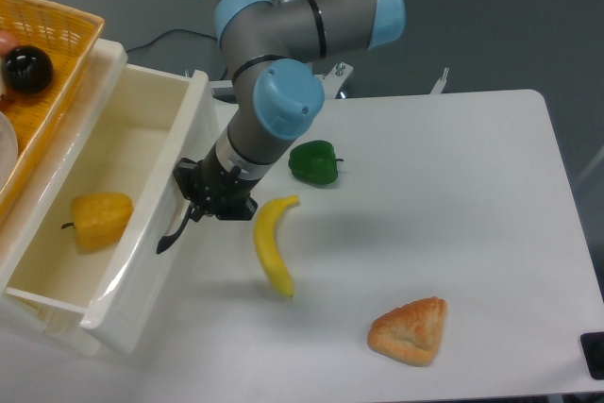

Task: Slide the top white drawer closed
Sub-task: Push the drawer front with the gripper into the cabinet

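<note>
Cream-white and glossy, the top white drawer (142, 233) stands open at the left edge of the tabletop (453, 233), its deep box reaching from the far left toward the near-left corner. Its front panel faces right, and the curved black handle (173, 231) sticks out from that panel. A yellow bell pepper (94, 218) lies inside the drawer on its floor, toward the front panel.

The gripper (209, 197) is pressed up against the drawer front, right at the handle; its black body hides the fingertips, so I cannot tell whether the jaws are wide, narrow or closed on anything. The grey arm with its light-blue joint caps (283, 106) slants down to it from the upper middle of the picture.

Just right of the gripper a yellow banana (272, 247) lies on the tabletop, its upper tip near the gripper body and the rest curving toward the near edge. A green bell pepper (313, 162) sits beyond the banana, closer to the far edge and partly tucked beside the arm. A golden pastry wedge (409, 330) rests toward the near edge, right of the middle and well apart from the banana.

Above the drawer, in the upper left corner of the picture, sits a yellow wicker basket (66, 30) holding a black round object (25, 70).
</note>
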`<control>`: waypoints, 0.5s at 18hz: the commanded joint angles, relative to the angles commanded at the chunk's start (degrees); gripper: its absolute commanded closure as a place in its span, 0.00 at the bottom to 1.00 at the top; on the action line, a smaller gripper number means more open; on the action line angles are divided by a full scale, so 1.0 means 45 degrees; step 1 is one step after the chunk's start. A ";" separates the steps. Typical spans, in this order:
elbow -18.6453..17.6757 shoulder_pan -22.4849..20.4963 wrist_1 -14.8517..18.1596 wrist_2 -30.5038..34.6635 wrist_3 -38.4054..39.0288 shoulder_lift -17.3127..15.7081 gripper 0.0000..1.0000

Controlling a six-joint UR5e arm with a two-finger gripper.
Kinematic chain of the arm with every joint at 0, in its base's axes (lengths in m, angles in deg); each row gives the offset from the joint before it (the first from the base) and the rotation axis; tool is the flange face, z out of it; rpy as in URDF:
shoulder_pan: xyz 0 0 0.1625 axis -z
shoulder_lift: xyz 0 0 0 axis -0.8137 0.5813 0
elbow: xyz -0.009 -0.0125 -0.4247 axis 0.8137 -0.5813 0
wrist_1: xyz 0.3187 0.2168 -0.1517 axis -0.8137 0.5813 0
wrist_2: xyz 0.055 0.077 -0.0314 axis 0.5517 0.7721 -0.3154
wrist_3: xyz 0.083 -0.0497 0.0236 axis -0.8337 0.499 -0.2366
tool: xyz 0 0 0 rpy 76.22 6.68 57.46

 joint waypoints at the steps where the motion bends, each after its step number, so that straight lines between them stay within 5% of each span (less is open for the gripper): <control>1: 0.0000 0.0116 0.0078 0.0000 0.0019 0.0000 0.93; 9: 0.0020 0.0703 0.0117 -0.0117 0.0526 -0.0117 0.93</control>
